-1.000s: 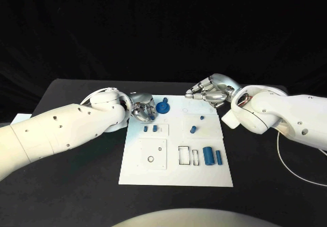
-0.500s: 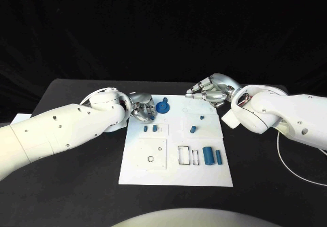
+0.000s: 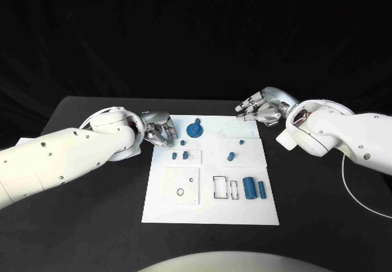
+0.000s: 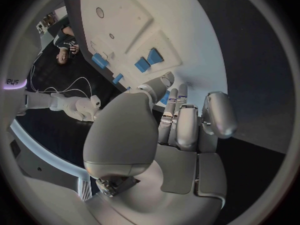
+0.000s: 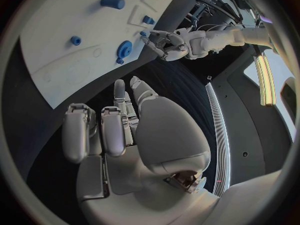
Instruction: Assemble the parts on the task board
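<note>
Task board (image 3: 212,209) lies mid-table, long side running front to back. Left hand (image 3: 157,130) at board's far left corner, fingers curled in, nothing held. Right hand (image 3: 263,107) beyond board's far right corner, fingers loosely apart, empty. Blue gear part (image 3: 194,130) sits near board's far edge; two blue cylinders (image 3: 254,187) near right edge, toward front.
</note>
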